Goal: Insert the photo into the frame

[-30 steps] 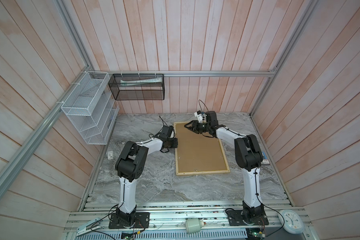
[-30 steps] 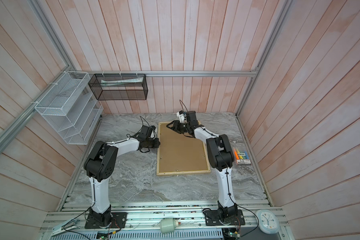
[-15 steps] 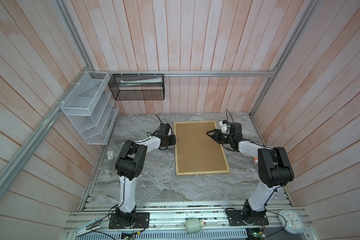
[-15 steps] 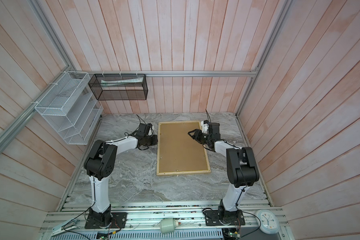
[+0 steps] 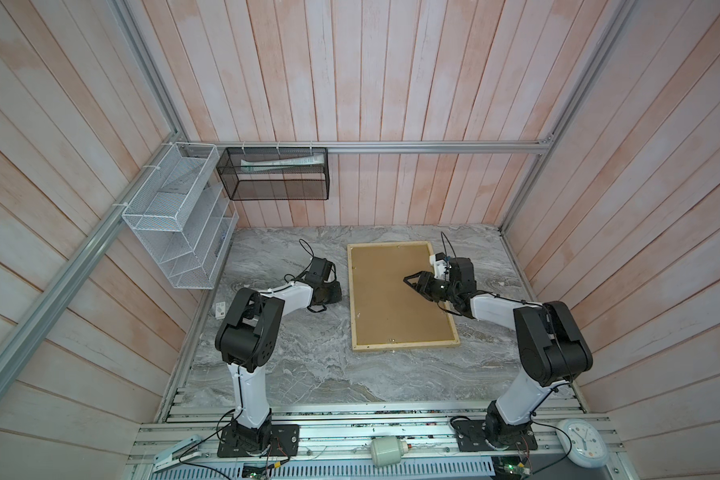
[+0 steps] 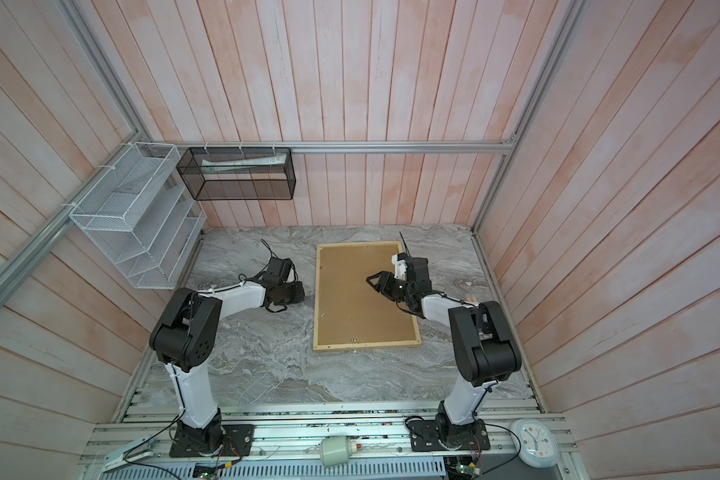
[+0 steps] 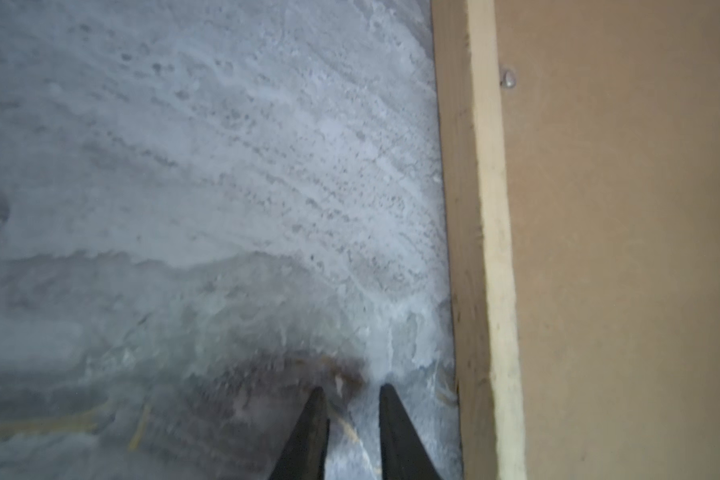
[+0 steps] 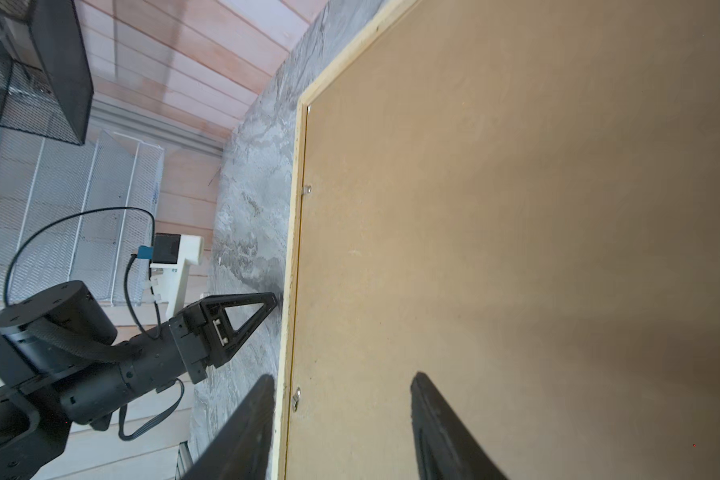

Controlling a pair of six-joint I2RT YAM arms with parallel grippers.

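The frame (image 5: 391,316) (image 6: 350,316) lies face down on the marble table, brown fibreboard back up inside pale wood rails. The photo is out of view. My left gripper (image 5: 338,291) (image 6: 301,291) sits low on the table just beside the frame's left rail (image 7: 491,249). Its jaws (image 7: 350,388) are narrowly open over bare marble. My right gripper (image 5: 409,282) (image 6: 371,281) hovers over the frame's back, reaching in across the right rail. It stands open and empty (image 8: 341,376) above the fibreboard (image 8: 516,208), and the left gripper's finger (image 8: 246,316) shows beyond the rail.
Small metal clips (image 8: 296,399) line the back's edge. A white wire rack (image 5: 179,224) hangs on the left wall and a black mesh basket (image 5: 275,174) on the back wall. A small white tag (image 5: 220,308) lies at the table's left edge.
The right arm swung from the frame's far edge round to its right side, and its gripper now hangs over the middle of the back. The left gripper drew back leftward from the frame's left rail; its jaws parted slightly.
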